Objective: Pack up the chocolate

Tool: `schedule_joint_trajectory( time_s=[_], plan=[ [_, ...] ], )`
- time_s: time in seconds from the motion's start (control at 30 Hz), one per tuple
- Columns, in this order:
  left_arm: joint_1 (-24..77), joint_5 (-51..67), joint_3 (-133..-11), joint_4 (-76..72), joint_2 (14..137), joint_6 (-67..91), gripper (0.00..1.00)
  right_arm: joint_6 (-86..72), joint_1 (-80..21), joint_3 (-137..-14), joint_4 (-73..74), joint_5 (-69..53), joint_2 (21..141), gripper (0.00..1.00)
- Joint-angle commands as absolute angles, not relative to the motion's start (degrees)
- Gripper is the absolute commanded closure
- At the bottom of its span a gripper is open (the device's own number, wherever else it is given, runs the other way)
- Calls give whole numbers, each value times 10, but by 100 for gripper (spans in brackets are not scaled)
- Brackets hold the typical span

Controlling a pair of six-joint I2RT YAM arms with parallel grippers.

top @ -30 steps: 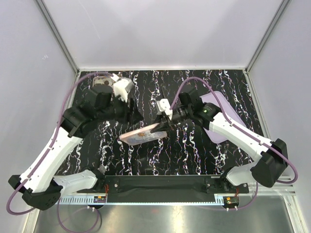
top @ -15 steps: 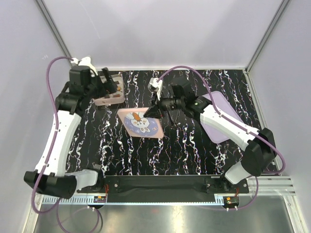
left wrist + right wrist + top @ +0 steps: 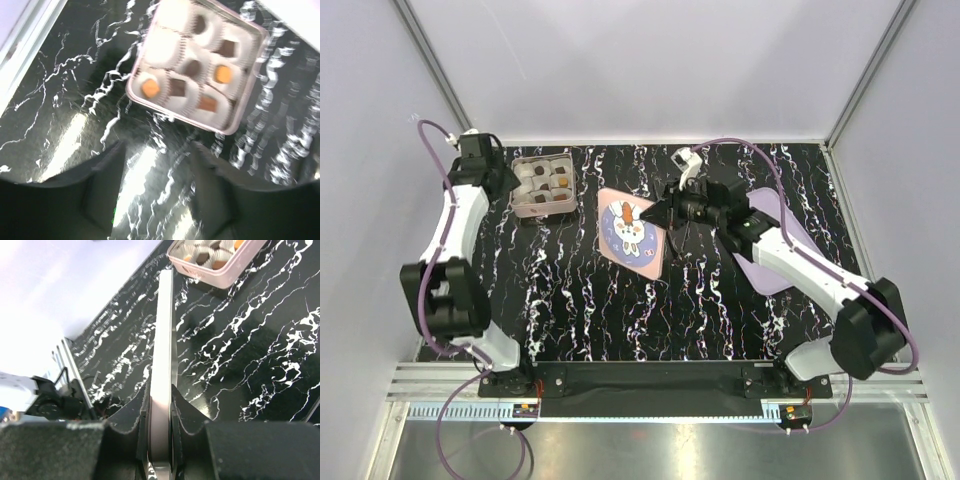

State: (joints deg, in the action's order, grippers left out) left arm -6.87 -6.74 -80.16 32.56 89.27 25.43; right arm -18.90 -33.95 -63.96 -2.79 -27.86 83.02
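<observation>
Top external view: the chocolate (image 3: 546,183) sits in white paper cups (image 3: 529,172) inside a pink box (image 3: 545,211) at the far-left corner of the tabletop (image 3: 570,310). The right end effector (image 3: 665,213), near the middle of the tabletop, is clamped on 1 edge of a flat lid (image 3: 630,232) printed with a cartoon rabbit. The lid is tilted, printed face up, and well apart from the box, which lies to the left of this end effector.

Left wrist view: the left end effector (image 3: 157,190) is about half open and holds nothing, hovering just beside the box, so the left arm is the nearer one. Only this view resolves the contents: dark pieces and 3 orange-tan ones, with at least 1 cup apparently empty.

Right wrist view: the lid appears edge-on between the fingers, a grip the top view cannot confirm. Its long axis runs away from the end effector, with the box off to the right of its far end. The coming move probably turns on carrying the lid left, levelling it and squaring it over the box.
</observation>
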Motion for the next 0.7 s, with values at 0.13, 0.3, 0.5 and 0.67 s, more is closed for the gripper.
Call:
schedule_joint_trajectory(
  time_s=[0.13,0.3,0.5,0.67],
  plan=[
    [-85,-137,-831,265,1004,225,57,-216,-345,-611,-73,-240,728,100],
    [-104,-130,-865,265,1053,214,58,-207,-345,-611,-69,-244,708,100],
    [-112,-92,-871,242,1089,200,57,-192,-344,-613,-68,-241,715,100],
    [-118,-52,-883,228,1116,193,57,-187,-345,-613,-65,-245,725,100]
  ],
)
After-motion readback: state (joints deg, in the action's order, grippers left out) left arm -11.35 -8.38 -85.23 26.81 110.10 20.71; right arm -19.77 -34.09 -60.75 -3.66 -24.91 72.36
